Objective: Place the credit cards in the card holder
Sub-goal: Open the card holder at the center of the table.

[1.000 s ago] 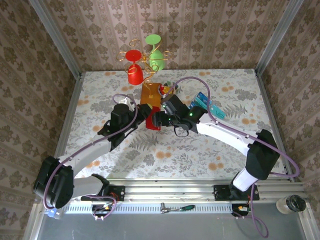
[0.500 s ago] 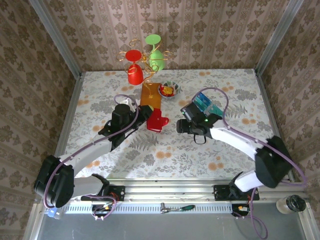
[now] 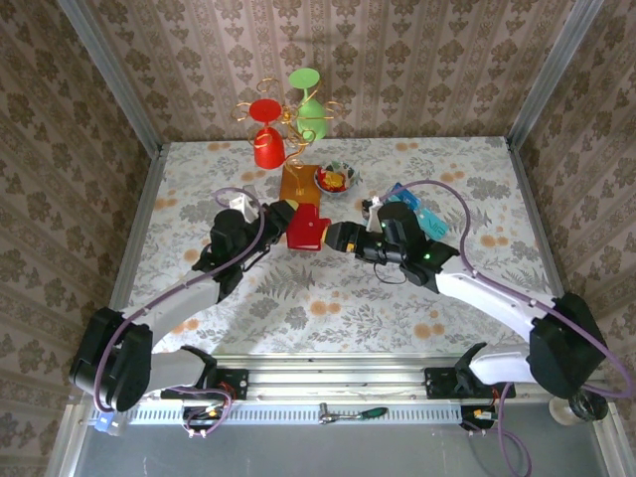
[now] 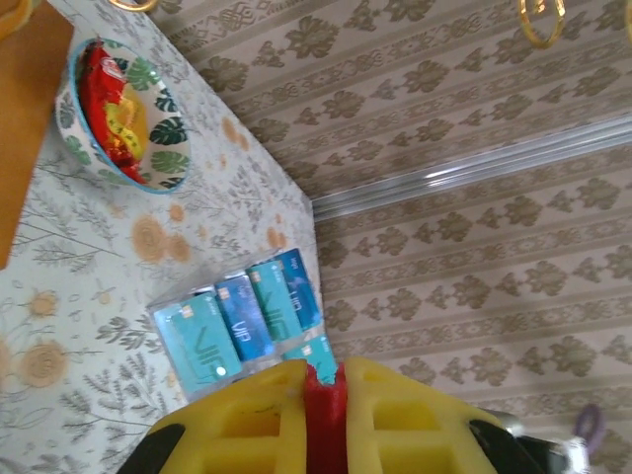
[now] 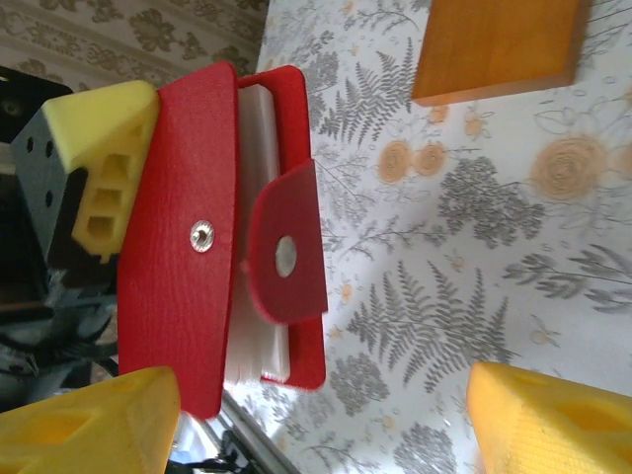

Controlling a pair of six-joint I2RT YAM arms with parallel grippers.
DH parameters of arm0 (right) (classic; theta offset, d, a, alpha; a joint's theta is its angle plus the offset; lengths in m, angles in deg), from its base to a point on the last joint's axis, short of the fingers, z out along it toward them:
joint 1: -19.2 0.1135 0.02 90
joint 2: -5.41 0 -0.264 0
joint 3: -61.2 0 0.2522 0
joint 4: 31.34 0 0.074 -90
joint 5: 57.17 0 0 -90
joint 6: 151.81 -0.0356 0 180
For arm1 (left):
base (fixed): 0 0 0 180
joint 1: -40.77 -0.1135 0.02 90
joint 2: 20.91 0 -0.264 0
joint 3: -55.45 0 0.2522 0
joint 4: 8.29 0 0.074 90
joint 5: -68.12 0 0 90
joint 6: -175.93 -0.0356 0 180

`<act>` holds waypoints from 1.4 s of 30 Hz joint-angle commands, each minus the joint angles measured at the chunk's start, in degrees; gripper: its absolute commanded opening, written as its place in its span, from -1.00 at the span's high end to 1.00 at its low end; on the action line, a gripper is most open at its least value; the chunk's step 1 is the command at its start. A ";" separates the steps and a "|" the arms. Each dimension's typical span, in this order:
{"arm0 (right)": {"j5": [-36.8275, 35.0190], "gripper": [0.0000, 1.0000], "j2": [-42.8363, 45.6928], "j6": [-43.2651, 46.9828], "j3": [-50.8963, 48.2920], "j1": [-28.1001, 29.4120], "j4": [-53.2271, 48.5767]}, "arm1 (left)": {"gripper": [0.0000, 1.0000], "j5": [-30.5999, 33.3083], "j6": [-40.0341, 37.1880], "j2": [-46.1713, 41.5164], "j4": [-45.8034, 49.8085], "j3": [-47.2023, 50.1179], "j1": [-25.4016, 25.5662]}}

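Note:
My left gripper (image 3: 286, 225) is shut on one edge of the red card holder (image 3: 310, 231) and holds it above the table; its yellow fingers (image 4: 247, 425) clamp the red edge (image 4: 324, 415). In the right wrist view the card holder (image 5: 183, 296) stands part open, its snap flap (image 5: 286, 247) loose and white pockets showing. My right gripper (image 5: 321, 425) is open just in front of it, one fingertip (image 5: 89, 425) close under its lower edge. The teal credit cards (image 4: 242, 316) stand in a clear rack; in the top view they (image 3: 429, 217) are partly hidden behind my right arm.
An orange stand base (image 3: 298, 185) carries a gold wire tree with a red cup (image 3: 268, 147) and a green cup (image 3: 310, 117). A small patterned bowl (image 3: 336, 179) of sweets sits beside it. Papered walls close in the floral table (image 3: 397, 298).
My right gripper backed away from the card holder, then came back toward it with its jaws wider. My left gripper raised the card holder slightly toward the back.

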 commanded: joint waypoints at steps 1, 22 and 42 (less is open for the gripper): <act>2.68 -0.53 -2.21 -3.74 2.50 -0.52 8.40 | 1.00 -0.94 5.10 0.69 -8.48 1.05 -0.20; 7.70 0.08 -9.09 -9.79 0.01 -3.72 22.22 | 1.00 -0.27 11.02 3.37 -17.27 1.51 -0.20; 13.45 0.21 -11.00 -16.59 -3.41 -5.58 34.54 | 1.00 -0.14 11.56 4.45 -18.72 0.82 0.41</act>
